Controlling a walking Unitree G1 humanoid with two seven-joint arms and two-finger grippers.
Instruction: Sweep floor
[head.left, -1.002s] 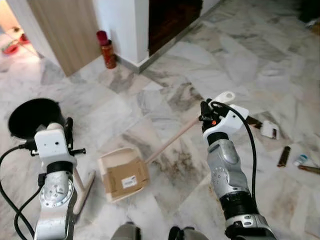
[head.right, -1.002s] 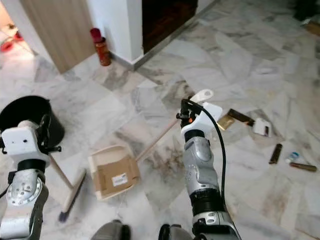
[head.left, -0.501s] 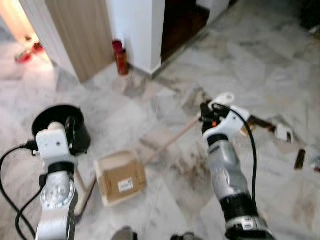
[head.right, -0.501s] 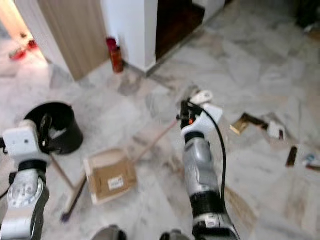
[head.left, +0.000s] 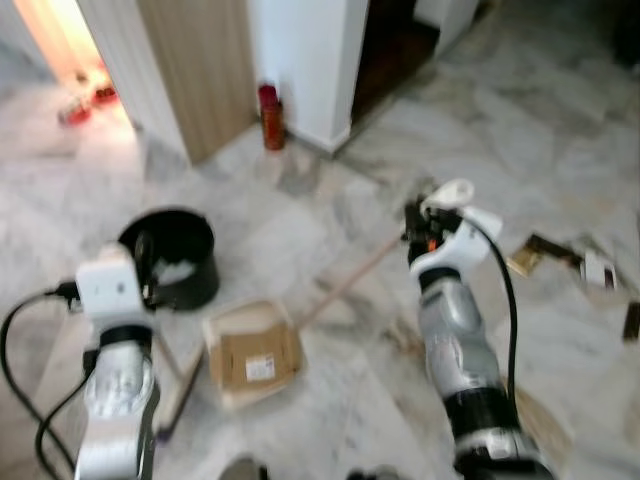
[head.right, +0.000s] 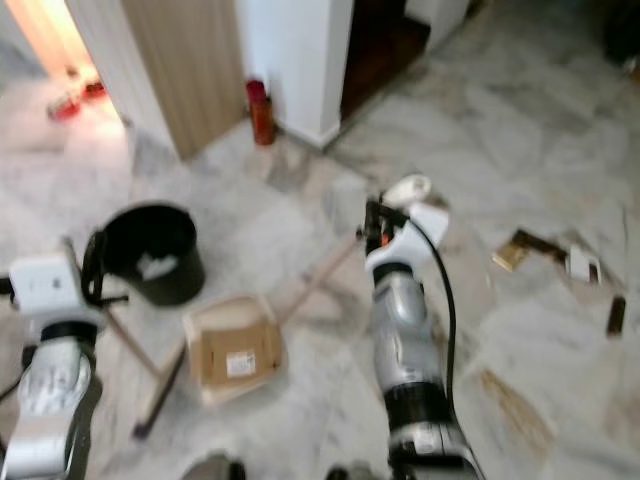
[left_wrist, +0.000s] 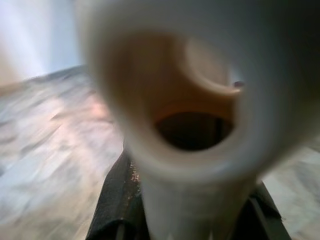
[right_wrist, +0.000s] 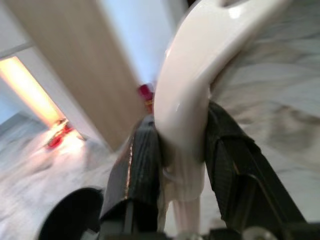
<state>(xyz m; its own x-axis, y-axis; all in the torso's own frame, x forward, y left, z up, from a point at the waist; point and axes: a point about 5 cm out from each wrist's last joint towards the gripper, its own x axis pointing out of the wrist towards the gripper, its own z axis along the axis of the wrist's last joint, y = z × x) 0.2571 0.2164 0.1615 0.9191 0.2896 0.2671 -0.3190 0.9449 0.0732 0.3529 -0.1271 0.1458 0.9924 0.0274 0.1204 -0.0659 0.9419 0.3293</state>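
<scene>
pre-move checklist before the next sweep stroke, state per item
1. Right pincer shut on the dustpan handle: ok, both fingers press its white end.
2. Left pincer shut on the broom handle: ok, the pale handle end sits between the black fingers.
3. Dustpan flat on the floor with its mouth toward the debris: not ok, it lies flat but its mouth faces away from the debris.
4. Broom head down on the floor: ok, it lies beside the dustpan, on the robot's left.
5. Black bucket out of the stroke path: not ok, it stands close behind the broom.
6. Litter within reach: not ok, it lies off to the robot's right.
</scene>
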